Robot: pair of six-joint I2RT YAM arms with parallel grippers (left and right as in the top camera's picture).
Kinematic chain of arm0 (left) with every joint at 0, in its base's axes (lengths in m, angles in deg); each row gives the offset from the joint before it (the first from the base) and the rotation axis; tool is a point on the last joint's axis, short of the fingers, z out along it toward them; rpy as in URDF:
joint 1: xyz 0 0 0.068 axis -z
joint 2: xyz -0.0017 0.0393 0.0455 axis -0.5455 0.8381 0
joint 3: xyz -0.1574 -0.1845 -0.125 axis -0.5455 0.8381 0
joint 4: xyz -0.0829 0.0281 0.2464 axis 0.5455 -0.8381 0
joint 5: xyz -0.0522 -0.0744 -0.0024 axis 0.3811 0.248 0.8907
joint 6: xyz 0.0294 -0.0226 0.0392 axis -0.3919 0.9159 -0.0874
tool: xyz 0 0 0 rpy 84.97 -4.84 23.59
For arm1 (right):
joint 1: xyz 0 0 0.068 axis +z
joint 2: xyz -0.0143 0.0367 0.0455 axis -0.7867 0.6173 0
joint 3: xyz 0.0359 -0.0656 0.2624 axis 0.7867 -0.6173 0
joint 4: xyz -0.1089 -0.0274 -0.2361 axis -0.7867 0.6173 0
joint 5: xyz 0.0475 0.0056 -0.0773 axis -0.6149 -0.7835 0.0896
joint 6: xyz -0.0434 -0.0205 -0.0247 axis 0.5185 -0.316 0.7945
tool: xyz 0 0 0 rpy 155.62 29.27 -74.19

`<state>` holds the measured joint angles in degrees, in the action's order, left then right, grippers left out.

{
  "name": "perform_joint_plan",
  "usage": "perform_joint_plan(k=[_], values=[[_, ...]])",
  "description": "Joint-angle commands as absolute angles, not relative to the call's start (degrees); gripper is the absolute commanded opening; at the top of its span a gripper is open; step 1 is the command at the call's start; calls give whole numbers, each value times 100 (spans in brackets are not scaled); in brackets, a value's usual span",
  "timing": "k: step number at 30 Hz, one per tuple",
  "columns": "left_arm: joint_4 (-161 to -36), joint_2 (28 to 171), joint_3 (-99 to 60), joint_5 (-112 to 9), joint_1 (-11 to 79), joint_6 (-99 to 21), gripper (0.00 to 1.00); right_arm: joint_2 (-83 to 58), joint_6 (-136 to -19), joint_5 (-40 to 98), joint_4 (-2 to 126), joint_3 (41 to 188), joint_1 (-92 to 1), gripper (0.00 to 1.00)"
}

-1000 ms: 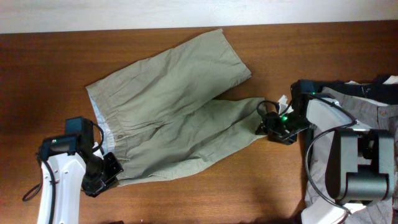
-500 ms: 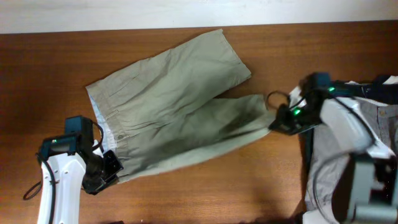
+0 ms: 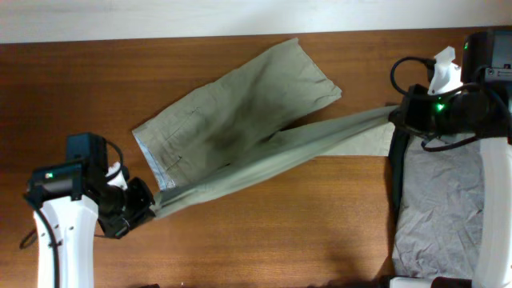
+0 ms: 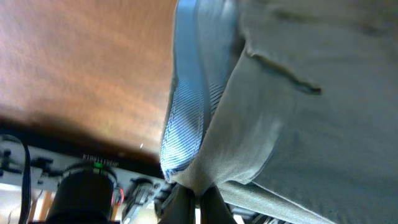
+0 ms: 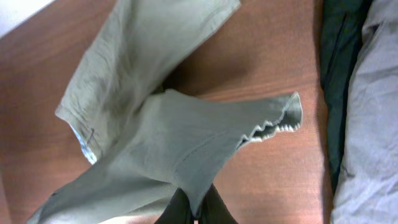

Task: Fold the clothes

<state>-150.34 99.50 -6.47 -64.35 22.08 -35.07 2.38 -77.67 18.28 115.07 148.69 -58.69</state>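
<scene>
- khaki shorts (image 3: 232,120) stretched across the wooden table (image 3: 304,232) — soft wrinkly cotton, one leg pulled into a taut strip (stripy blue lining showing)
- left gripper (image 3: 149,210) pinched tight on the waistband corner
- right gripper (image 3: 397,120) clamped on the leg hem

A brown wooden table (image 3: 280,232) with fine grain fills almost all of the overhead view, and its surface carries a soft sheen. A strip of plain white wall (image 3: 160,16) runs along its far edge and also shows in the top left corner of the right wrist view.
</scene>
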Motion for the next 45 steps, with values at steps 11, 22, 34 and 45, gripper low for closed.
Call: perform_joint_plan(k=[11, 22, 34, 45], values=[[-12077, 11198, -868, -7292, 2135, -3575, 0, 3258, -8405, 2359, 6384, 15070, -4878, 4], [-10234, 12470, -868, -7559, 2144, -3634, 14, 4450, -8387, 2770, 4500, 15070, -4616, 26], [-11362, 12496, -599, -7532, 2146, -3846, 57, 4065, -7531, 1998, 8181, 15055, -5683, 93], [-10494, 12599, 582, -6538, 2144, -3916, 19, 4959, -6809, 1646, 7776, 14821, -5539, 58]])
